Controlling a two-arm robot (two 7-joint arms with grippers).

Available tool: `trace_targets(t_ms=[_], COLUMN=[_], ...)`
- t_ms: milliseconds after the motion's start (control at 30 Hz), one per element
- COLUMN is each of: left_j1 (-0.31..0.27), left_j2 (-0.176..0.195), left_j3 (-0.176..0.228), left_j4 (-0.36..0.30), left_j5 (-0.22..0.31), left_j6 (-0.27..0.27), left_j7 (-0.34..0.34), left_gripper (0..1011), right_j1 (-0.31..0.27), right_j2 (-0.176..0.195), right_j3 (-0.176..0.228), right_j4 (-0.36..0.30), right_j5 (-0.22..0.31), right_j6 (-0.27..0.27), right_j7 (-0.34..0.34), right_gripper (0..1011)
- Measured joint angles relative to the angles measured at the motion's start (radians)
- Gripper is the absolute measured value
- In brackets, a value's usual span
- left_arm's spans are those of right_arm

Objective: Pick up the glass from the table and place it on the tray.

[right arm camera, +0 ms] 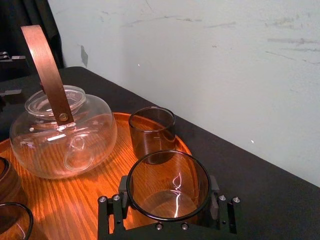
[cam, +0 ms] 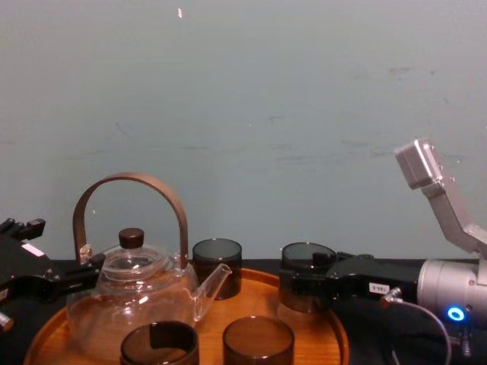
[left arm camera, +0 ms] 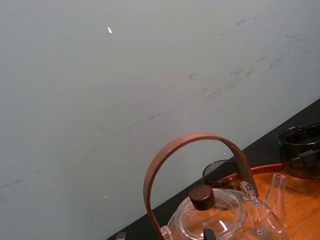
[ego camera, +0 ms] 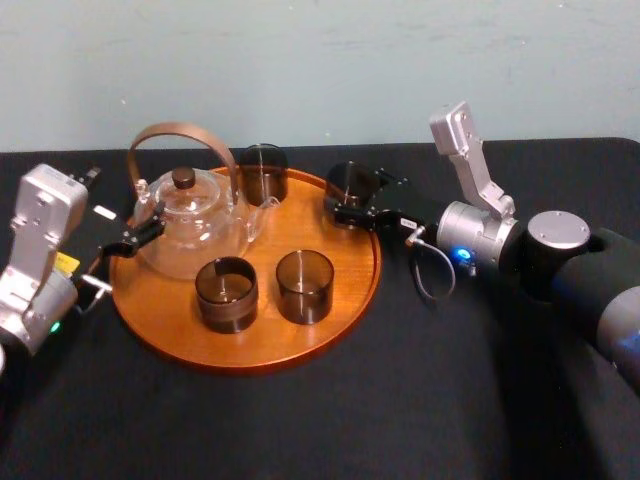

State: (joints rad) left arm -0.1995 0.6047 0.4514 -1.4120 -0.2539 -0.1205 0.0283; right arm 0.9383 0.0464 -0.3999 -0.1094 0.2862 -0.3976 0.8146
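Note:
A smoky dark glass (ego camera: 351, 182) sits between the fingers of my right gripper (ego camera: 350, 203), which is shut on it. It hangs over the back right rim of the round orange-brown wooden tray (ego camera: 250, 362). In the right wrist view the glass (right arm camera: 167, 186) is upright in the gripper (right arm camera: 168, 202) above the tray's wood (right arm camera: 75, 200). From the chest, the glass (cam: 306, 268) is level with the tray's right edge (cam: 335, 328). My left gripper (ego camera: 135, 238) is at the tray's left side, close to the teapot. The black table (ego camera: 450, 400) spreads all around the tray.
On the tray's left half stands a clear glass teapot (ego camera: 190, 225) with a brown arched handle. Another dark glass (ego camera: 262, 172) stands at the tray's back, and two more (ego camera: 226, 293) (ego camera: 304, 285) stand near its front. A pale wall closes the far side.

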Motion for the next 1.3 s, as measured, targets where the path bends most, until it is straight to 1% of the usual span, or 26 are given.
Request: trace_targets(t_ms=[167,200,233,267,333,367,433,467,533,567,633,667,767,800,867,967,1067,1300], left_j1=[0.0,0.0,0.0,0.0,0.0,0.0,0.0,0.0,0.0,0.0,0.0,0.0,0.0,0.0,0.0,0.0,0.0,0.0], left_j2=[0.0,0.0,0.0,0.0,0.0,0.0,0.0,0.0,0.0,0.0,0.0,0.0,0.0,0.0,0.0,0.0,0.0,0.0], left_j3=[0.0,0.0,0.0,0.0,0.0,0.0,0.0,0.0,0.0,0.0,0.0,0.0,0.0,0.0,0.0,0.0,0.0,0.0], left_j4=[0.0,-0.001,0.0,0.0,0.0,0.0,0.0,0.0,0.0,0.0,0.0,0.0,0.0,0.0,0.0,0.0,0.0,0.0], left_j5=[0.0,0.001,0.0,0.0,0.0,0.0,0.0,0.0,0.0,0.0,0.0,0.0,0.0,0.0,0.0,0.0,0.0,0.0], left_j6=[0.0,0.0,0.0,0.0,0.0,0.0,0.0,0.0,0.0,0.0,0.0,0.0,0.0,0.0,0.0,0.0,0.0,0.0], left_j7=[0.0,-0.001,0.0,0.0,0.0,0.0,0.0,0.0,0.0,0.0,0.0,0.0,0.0,0.0,0.0,0.0,0.0,0.0], left_gripper=[1001,1001,1002,1001,1001,1001,1001,1001,1001,1001,1001,1001,1001,1001,1001,1001,1001,1001], right_j1=[0.0,-0.011,-0.031,-0.063,-0.089,-0.115,-0.134,-0.153,-0.17,-0.185,-0.198,-0.21,-0.226,-0.235,-0.246,-0.254,-0.254,-0.242], right_j2=[0.001,0.009,0.02,0.035,0.05,0.064,0.073,0.083,0.091,0.099,0.107,0.114,0.124,0.129,0.137,0.142,0.141,0.133], right_j3=[0.003,-0.005,-0.009,-0.012,-0.011,-0.008,-0.006,-0.003,-0.002,-0.002,-0.003,-0.004,-0.007,-0.01,-0.014,-0.021,-0.026,-0.044], right_j4=[-0.002,-0.03,-0.07,-0.137,-0.199,-0.255,-0.298,-0.341,-0.381,-0.417,-0.45,-0.481,-0.521,-0.543,-0.572,-0.592,-0.589,-0.553], right_j5=[0.001,0.012,0.02,0.022,0.024,0.024,0.023,0.023,0.022,0.021,0.021,0.022,0.024,0.025,0.03,0.037,0.041,0.048], right_j6=[0.004,0.025,0.041,0.077,0.105,0.13,0.149,0.169,0.186,0.203,0.219,0.232,0.249,0.257,0.266,0.27,0.265,0.233], right_j7=[0.004,0.022,0.017,0.012,0.006,0.0,-0.006,-0.011,-0.017,-0.023,-0.029,-0.034,-0.041,-0.044,-0.049,-0.05,-0.048,-0.031], right_gripper=[907,907,907,907,907,907,907,907,907,907,907,908,907,907,907,907,907,907])
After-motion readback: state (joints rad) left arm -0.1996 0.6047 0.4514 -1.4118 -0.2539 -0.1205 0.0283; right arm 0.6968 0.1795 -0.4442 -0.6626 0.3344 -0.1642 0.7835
